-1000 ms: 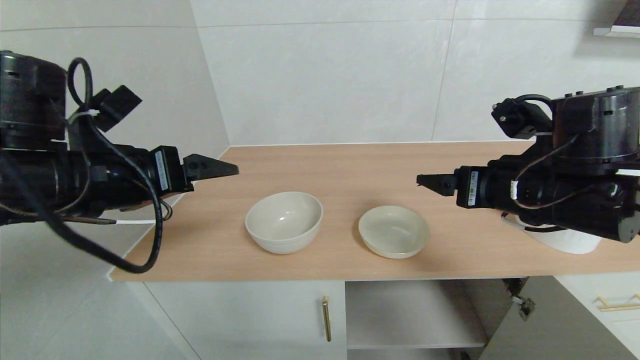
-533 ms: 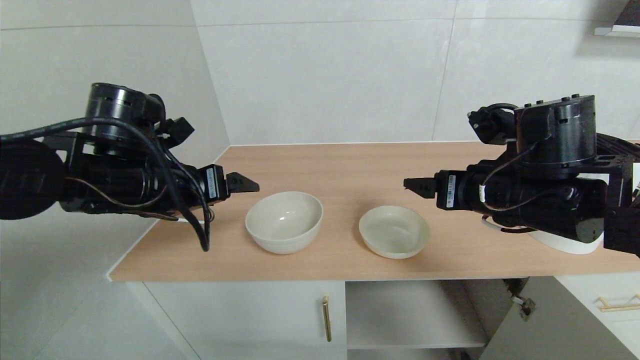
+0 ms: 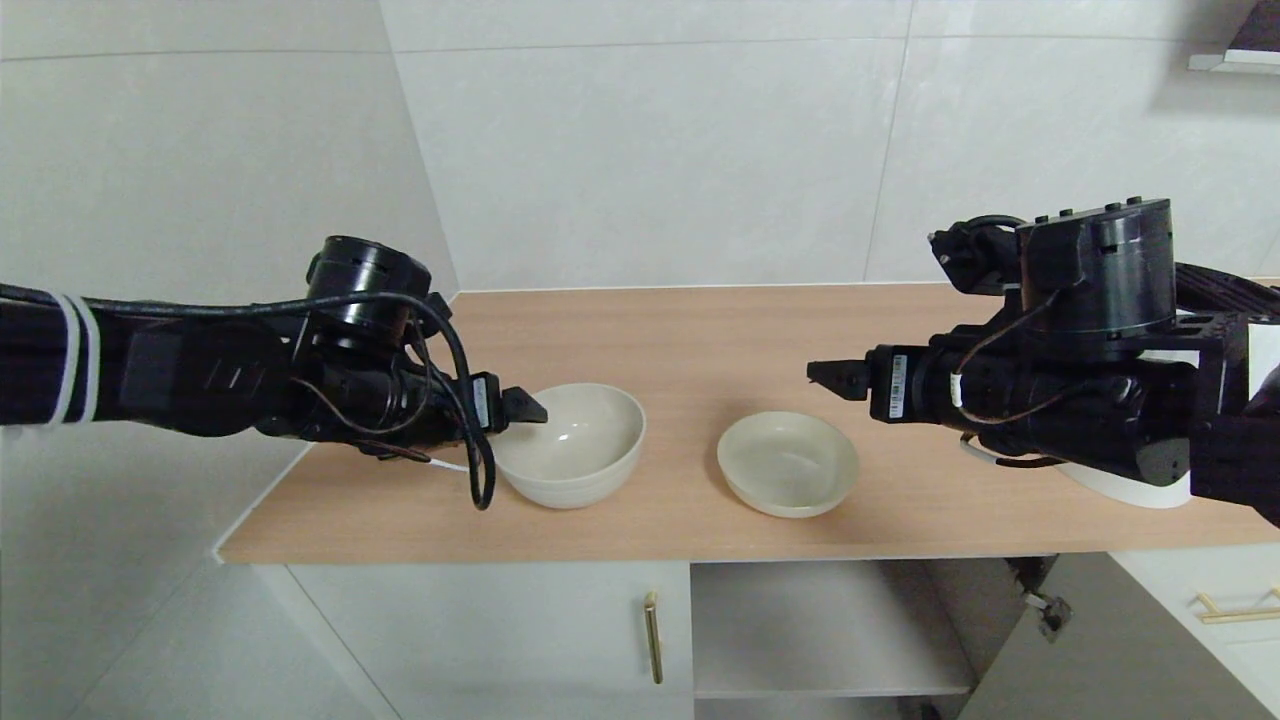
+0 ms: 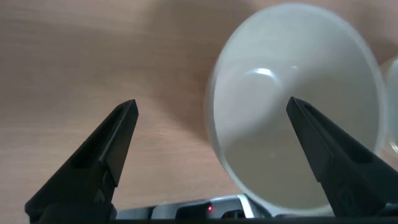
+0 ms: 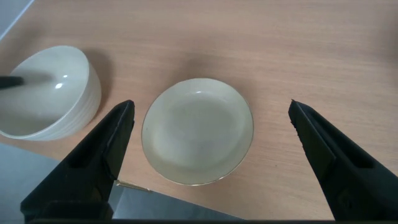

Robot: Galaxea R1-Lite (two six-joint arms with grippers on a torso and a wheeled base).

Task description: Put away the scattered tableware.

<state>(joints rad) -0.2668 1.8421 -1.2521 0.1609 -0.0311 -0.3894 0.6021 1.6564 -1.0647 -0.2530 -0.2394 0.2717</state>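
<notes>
- Bowl (image 3: 570, 445): upright on the counter (image 3: 700, 330), left of centre and near the front edge.
- Dish (image 3: 788, 462): shallower, also upright on the counter, just right of the bowl and apart from it.
- Left pincer (image 3: 525, 405): level with the bowl's left rim, tips reaching over it.
- In the left wrist view, pincer (image 4: 211, 106) spread wide and holding nothing. One finger over the hollow of the bowl (image 4: 292, 124), the other outside over bare wood, rim between them. Cannot tell whether either finger touches the rim.
- Right pincer (image 3: 825, 375): held above the counter, up and just right of the dish, pointing towards the left arm and clear of the dish.
- In the right wrist view, pincer (image 5: 210, 106) fully spread and empty. Dish (image 5: 198, 130) framed between the fingers, bowl (image 5: 43, 93) off beyond one finger with the left pincer's tip at its rim.
- White object (image 3: 1120, 485): on the counter at far right, mostly hidden behind the right arm, kind unclear.
- Under the counter: a closed door with a gold handle (image 3: 651, 636), and beside it an open compartment with a shelf (image 3: 820, 620).
</notes>
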